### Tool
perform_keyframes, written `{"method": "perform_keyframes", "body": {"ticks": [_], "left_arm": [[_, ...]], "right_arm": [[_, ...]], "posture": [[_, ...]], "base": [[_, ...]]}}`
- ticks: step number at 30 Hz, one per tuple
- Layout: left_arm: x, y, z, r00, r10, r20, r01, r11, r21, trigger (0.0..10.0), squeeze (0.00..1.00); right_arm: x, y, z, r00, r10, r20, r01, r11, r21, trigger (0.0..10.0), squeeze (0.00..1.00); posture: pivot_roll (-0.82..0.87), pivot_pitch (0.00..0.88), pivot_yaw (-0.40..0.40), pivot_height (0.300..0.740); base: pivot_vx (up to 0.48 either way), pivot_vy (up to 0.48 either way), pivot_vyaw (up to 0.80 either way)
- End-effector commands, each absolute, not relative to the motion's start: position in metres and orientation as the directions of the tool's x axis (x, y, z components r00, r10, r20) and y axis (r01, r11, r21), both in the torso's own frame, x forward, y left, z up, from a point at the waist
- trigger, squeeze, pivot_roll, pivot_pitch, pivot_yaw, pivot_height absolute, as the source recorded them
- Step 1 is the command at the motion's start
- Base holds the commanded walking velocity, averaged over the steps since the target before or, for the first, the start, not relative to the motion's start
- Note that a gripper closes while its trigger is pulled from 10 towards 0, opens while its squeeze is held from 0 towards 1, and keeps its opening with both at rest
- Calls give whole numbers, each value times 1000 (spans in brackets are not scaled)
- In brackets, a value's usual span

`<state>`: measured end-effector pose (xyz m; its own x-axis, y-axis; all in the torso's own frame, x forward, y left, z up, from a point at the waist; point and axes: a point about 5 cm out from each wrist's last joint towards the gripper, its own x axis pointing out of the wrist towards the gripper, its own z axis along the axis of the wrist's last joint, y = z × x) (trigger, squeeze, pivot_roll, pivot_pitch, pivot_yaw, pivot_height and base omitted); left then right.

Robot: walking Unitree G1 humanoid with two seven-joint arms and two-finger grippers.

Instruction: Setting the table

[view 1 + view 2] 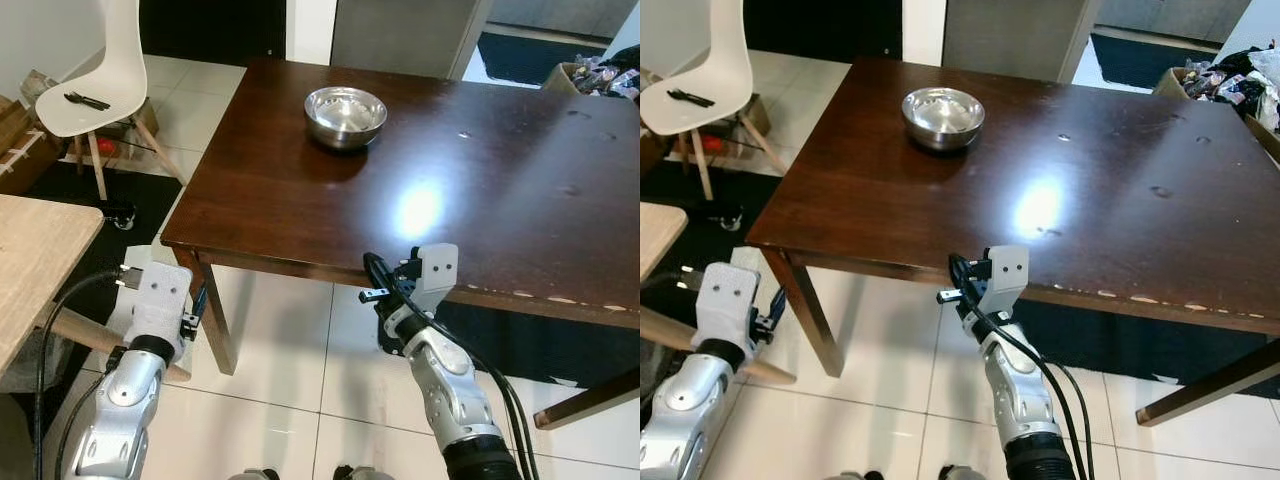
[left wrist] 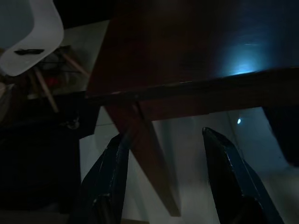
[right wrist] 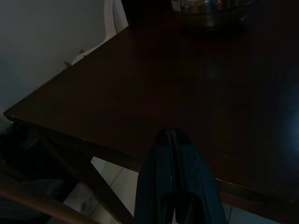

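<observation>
A steel bowl (image 1: 346, 115) stood upright on the dark wooden table (image 1: 480, 190), toward the far side and nearer the robot's left corner, with bare tabletop all around it. The right gripper (image 1: 378, 276) was raised at the table's near edge, well short of the bowl; in the right wrist view its 2 black fingers (image 3: 172, 186) were pressed together with nothing between them. The left gripper (image 2: 163, 177) hung lower, beside the table's near-left leg (image 1: 215, 315), its fingers spread apart and empty. A white chair (image 1: 95, 75) stood well off to the left on the tiled floor (image 1: 290, 390), with a small black object (image 1: 86, 100) lying on its seat.
</observation>
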<state>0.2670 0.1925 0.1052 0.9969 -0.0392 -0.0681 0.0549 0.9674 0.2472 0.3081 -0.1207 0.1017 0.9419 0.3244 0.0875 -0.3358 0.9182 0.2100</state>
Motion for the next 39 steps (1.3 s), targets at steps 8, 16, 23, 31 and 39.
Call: {"method": "perform_keyframes", "body": {"ticks": [8, 16, 23, 31, 39], "left_arm": [[271, 165, 122, 978, -207, -6, 201, 941, 272, 10000, 0], [285, 141, 135, 951, -307, 44, 286, 922, 261, 10000, 0], [291, 126, 136, 936, -349, 51, 325, 911, 255, 10000, 0], [289, 124, 135, 933, -358, 48, 335, 908, 252, 10000, 0], [290, 122, 136, 928, -368, 52, 345, 904, 252, 10000, 0]], "right_arm": [[304, -157, 116, 984, 105, 140, -133, 969, 206, 10000, 0], [297, -184, 115, 991, 23, 134, -45, 985, 167, 10000, 0], [297, -178, 120, 988, 60, 140, -82, 985, 153, 10000, 0], [298, -176, 118, 989, 66, 129, -86, 983, 161, 10000, 0], [299, -176, 115, 991, 58, 118, -77, 983, 165, 10000, 0]], "posture": [[-35, 19, 45, 740], [-54, 21, 58, 740], [-74, 21, 66, 740], [-69, 21, 70, 740], [-68, 18, 72, 740]], "base": [[0, 0, 0], [405, 0, 0], [480, 0, 0], [480, 0, 0], [480, 0, 0]]}}
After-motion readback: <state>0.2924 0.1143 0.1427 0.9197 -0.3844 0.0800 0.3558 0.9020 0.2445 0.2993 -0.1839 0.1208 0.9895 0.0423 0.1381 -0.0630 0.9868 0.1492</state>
